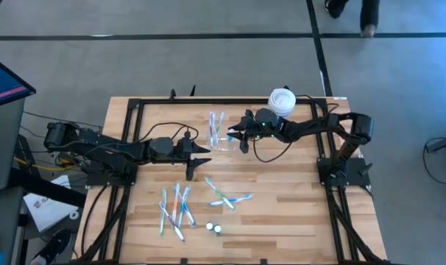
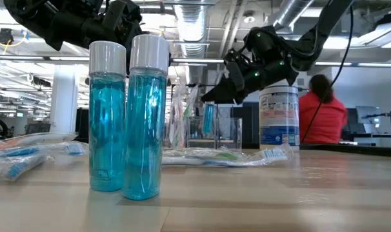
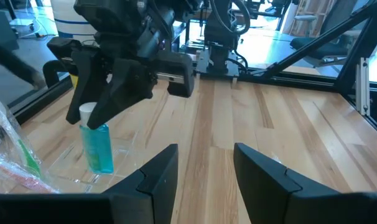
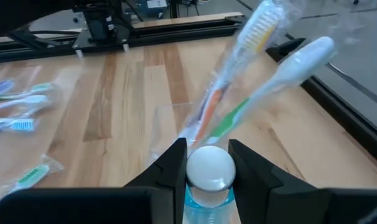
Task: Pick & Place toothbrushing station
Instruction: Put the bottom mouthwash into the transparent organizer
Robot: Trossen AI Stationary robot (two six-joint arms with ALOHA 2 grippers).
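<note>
Right wrist view: we see the right gripper (image 4: 207,163) clamping a blue bottle (image 4: 208,177) over the organizer (image 1: 221,140), which holds two toothbrushes (image 4: 263,62), at table's 12 o'clock; high view: left gripper (image 3: 204,168) gapes empty nearby

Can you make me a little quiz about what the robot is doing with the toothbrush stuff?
1. True or false: the left tool is holding a toothbrush.
2. Fill the gap: the right tool grips a small blue ____ with a white cap.
3. Count: how many capped blue bottles stand free on the table, close to the low camera?

Key
1. False. Its fingers are open and empty.
2. Bottle.
3. Two.
</note>
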